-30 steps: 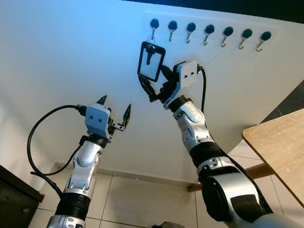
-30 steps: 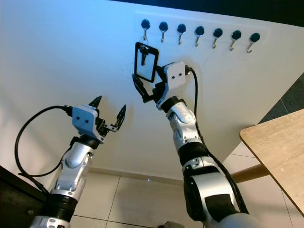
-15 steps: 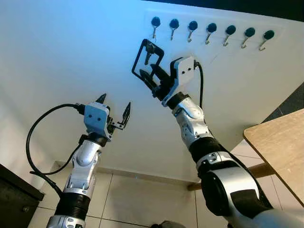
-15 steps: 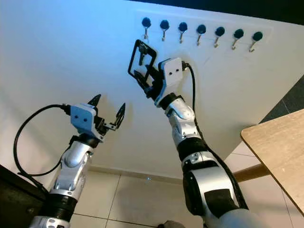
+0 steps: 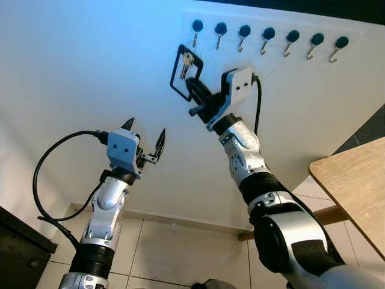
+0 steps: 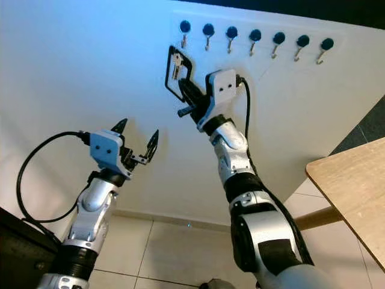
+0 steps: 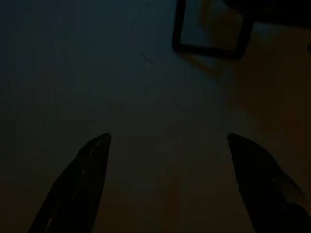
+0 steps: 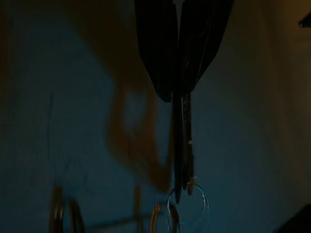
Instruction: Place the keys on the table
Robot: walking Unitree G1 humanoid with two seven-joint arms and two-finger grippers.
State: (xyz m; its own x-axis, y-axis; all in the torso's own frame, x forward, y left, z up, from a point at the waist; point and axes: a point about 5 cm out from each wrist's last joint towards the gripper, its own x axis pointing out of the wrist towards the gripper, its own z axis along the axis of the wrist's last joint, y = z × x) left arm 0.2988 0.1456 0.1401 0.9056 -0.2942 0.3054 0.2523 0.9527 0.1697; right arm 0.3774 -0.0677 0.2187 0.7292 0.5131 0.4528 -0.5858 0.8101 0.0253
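Raising arm, head view: right gripper (image 5: 196,99) pinches the black loop (image 5: 184,73) carrying the keys (image 5: 186,64), just below the hooks (image 5: 268,40).
Left gripper (image 5: 145,141): fingers spread, empty.
Right wrist view: fingers (image 8: 177,46) closed on loop (image 8: 182,141).
Table (image 5: 355,186): well right.

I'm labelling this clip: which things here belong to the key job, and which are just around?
Belonging to the job:
keys on a black loop
right gripper, shut on the loop
first hook
wooden table

Just around:
other hooks
left gripper, open, idle
dark cabinet
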